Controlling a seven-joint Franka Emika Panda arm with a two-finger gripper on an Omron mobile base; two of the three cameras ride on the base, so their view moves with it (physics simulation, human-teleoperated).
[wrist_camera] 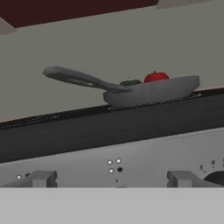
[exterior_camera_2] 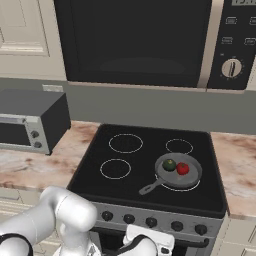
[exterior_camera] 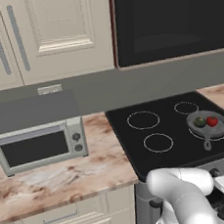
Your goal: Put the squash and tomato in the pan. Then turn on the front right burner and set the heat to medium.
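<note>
My hand (wrist_camera: 112,186) hangs low in front of the stove's control panel (wrist_camera: 131,164), its fingers spread as wide as they go and holding nothing, with a knob (wrist_camera: 216,177) off to one side of it. The pan (exterior_camera_2: 178,171) sits on the front right burner (exterior_camera_2: 180,186) of the black cooktop (exterior_camera_2: 120,185), its handle pointing toward the front edge. The squash (exterior_camera_2: 169,164) and the tomato (exterior_camera_2: 183,168) lie inside it side by side, just touching, while a toaster oven (exterior_camera: 39,144) stands on the marble worktop (exterior_camera: 58,181) well to the left.
</note>
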